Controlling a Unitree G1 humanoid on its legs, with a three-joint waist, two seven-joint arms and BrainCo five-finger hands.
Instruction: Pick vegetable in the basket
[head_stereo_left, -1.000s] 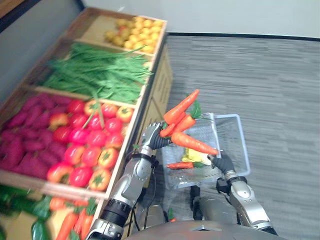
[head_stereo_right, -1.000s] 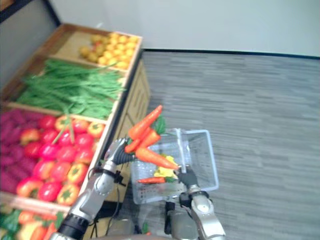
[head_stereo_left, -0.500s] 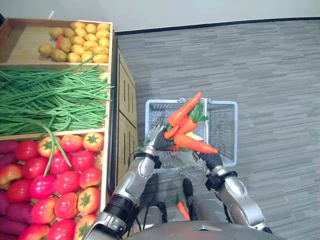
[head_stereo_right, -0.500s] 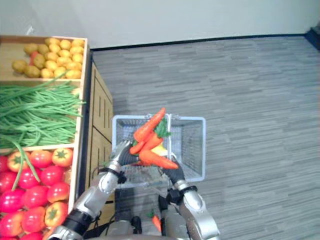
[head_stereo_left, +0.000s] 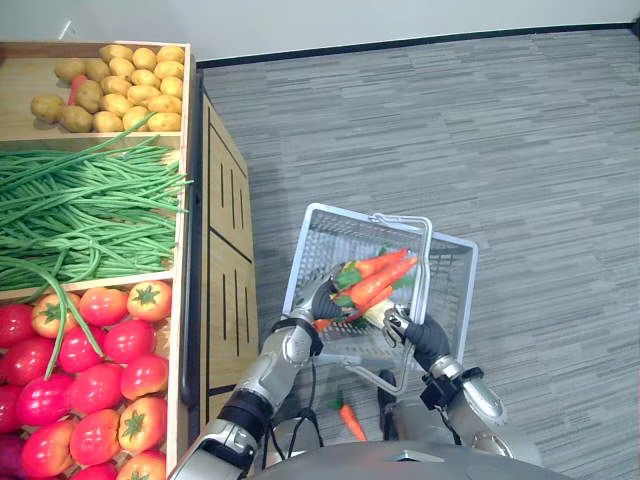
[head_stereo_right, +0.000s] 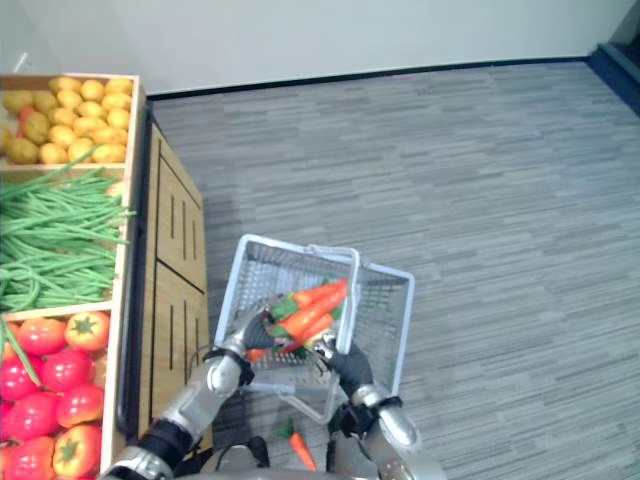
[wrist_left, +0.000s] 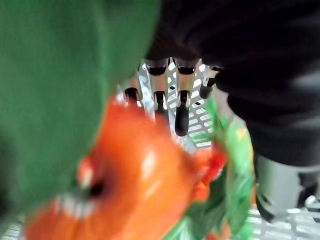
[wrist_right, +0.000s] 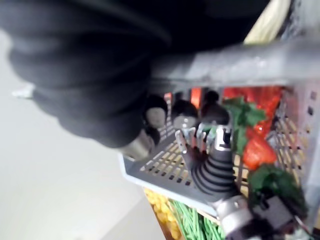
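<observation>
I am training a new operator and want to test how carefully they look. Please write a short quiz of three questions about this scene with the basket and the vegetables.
1. Multiple choice: what does the left robot hand hold?
A) tomatoes
B) carrots
C) potatoes
2. True or false: the right robot hand is closed round the handle of the basket.
3. Short answer: what lies on the floor beside the basket, on the robot's side of it?

Key
1. B
2. True
3. A single loose carrot
</observation>
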